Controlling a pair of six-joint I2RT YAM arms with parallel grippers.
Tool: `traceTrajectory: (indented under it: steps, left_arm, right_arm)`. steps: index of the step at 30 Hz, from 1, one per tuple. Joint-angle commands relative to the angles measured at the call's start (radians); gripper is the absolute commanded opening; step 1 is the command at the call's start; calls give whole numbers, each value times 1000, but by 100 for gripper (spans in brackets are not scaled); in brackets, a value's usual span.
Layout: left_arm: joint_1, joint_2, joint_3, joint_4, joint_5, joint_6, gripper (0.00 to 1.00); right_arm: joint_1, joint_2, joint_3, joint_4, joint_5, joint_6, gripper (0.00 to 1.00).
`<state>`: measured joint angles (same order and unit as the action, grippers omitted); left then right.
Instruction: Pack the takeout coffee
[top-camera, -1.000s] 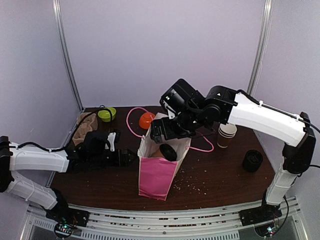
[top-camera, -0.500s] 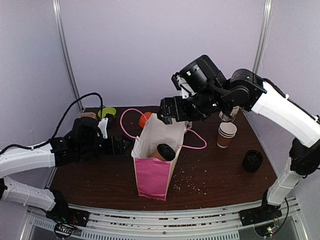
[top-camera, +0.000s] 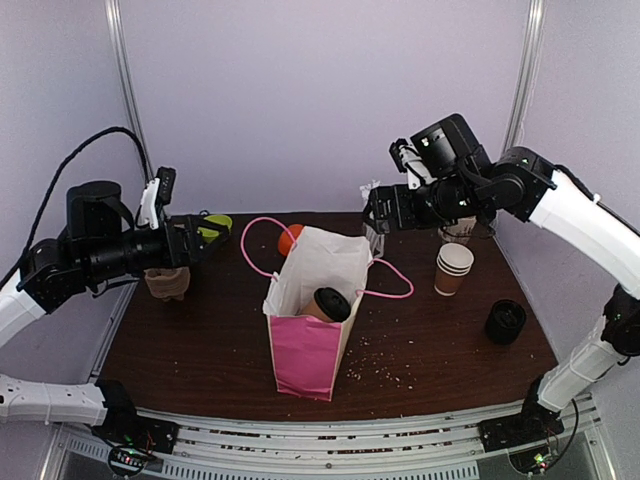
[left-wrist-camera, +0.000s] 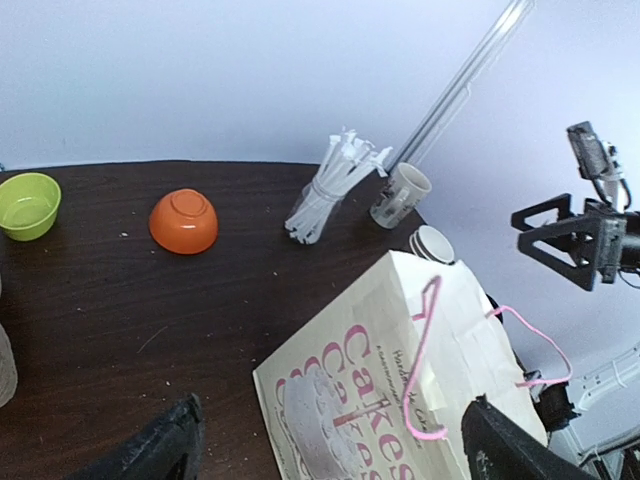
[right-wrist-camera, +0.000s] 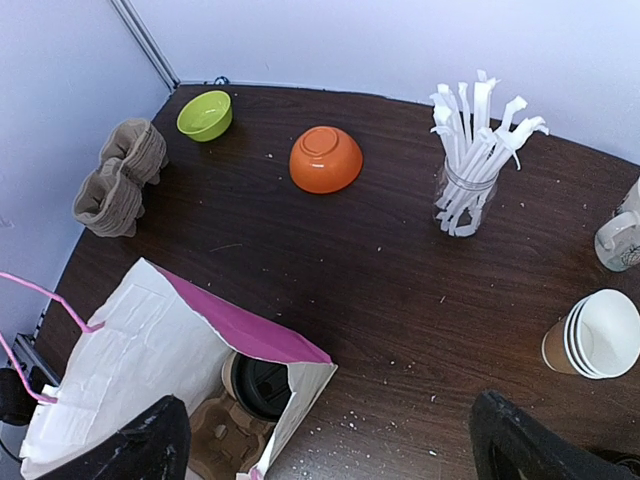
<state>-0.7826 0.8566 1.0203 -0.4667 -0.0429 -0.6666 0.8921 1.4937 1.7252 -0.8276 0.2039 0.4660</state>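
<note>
The takeout coffee (top-camera: 330, 303) is lodged inside the paper bag (top-camera: 305, 350), leaning, with its lid tipped toward the bag's right wall. Above and behind the bag, the right gripper (top-camera: 376, 218) is held wide and empty, and is judged the nearer. Left of the bag, well apart, the left gripper (top-camera: 198, 244) is likewise spread.

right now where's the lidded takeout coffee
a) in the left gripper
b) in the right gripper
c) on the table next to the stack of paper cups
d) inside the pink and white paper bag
D: the takeout coffee stands inside the paper bag, with its black lid showing at the bag's open top. The right wrist view also looks down on it inside the bag.
</note>
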Motion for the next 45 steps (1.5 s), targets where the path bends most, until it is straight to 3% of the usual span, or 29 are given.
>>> traceTrajectory:
  steps: [1, 7, 15, 20, 27, 36, 42, 45]
  left_arm:
    - [-6, 55, 51, -68, 197, 9, 94]
    - [-10, 80, 39, -15, 315, -48, 98]
    - [-130, 206, 88, -63, 258, -58, 94]
    - [-160, 307, 154, -87, 255, -64, 80]
    - [-175, 444, 320, -249, 160, 5, 59]
    - [-202, 539, 386, -318, 104, 55, 30]
    - [-205, 559, 425, -335, 78, 98, 0]
    - [-206, 556, 445, -334, 59, 134, 0]
  right_arm:
    - [-16, -34, -67, 85, -58, -21, 100]
    - [-22, -59, -128, 126, -77, -3, 100]
    - [-43, -94, -178, 141, -84, 4, 100]
    - [-49, -106, -201, 157, -95, 8, 100]
    - [-56, -126, -238, 194, -110, 5, 100]
    - [-73, -150, -287, 217, -137, 2, 100]
    - [-77, -155, -298, 225, -145, 2, 100]
    - [-79, -169, -309, 241, -136, 7, 100]
